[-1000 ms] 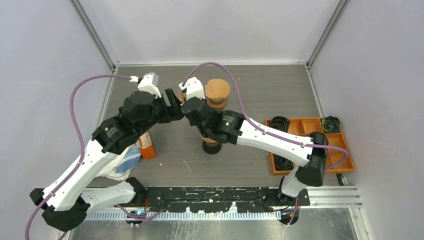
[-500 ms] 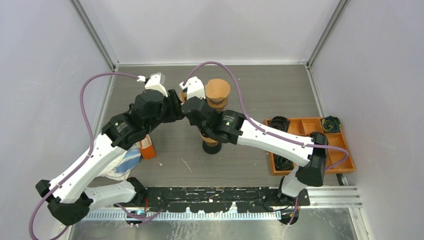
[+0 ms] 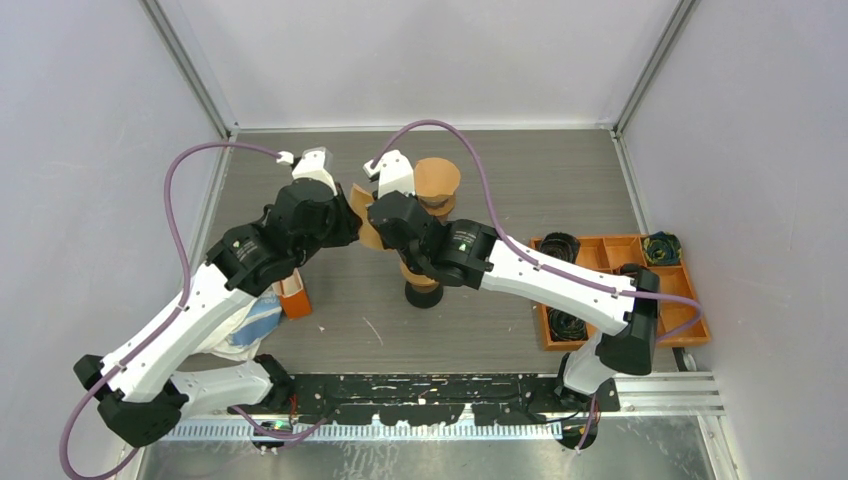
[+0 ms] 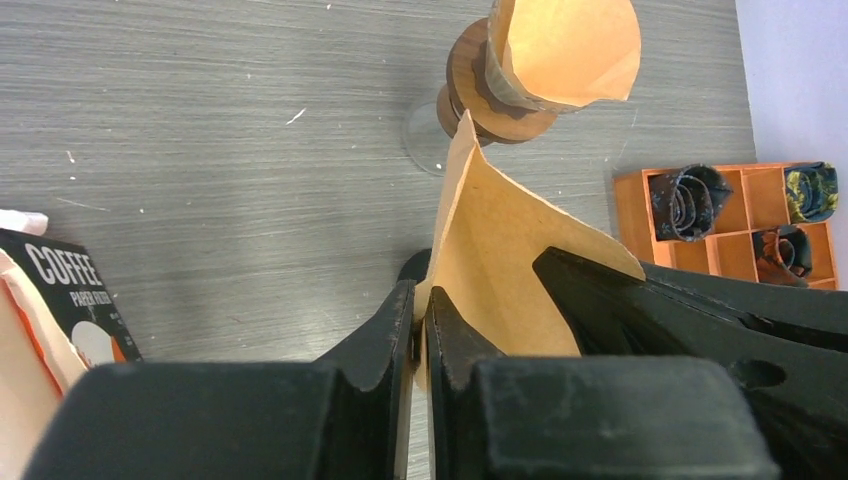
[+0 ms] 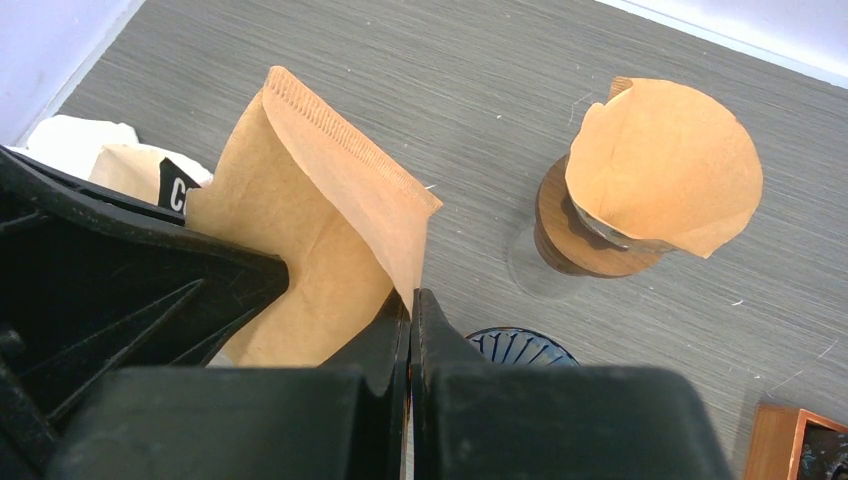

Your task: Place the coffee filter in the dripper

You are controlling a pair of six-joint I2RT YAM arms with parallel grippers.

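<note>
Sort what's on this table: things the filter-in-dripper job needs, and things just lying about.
For the job:
- coffee filter, pinched by the left fingers and right fingers
- dark ribbed dripper

Lying about:
- wooden-collared stand already holding a second filter
- coffee filter pack
- orange tray of rolled-up cloths

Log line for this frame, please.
left hand: shut on coffee filter | right hand: shut on coffee filter | coffee filter: in the air, in no dripper | wood-collared dripper: holds another filter
</note>
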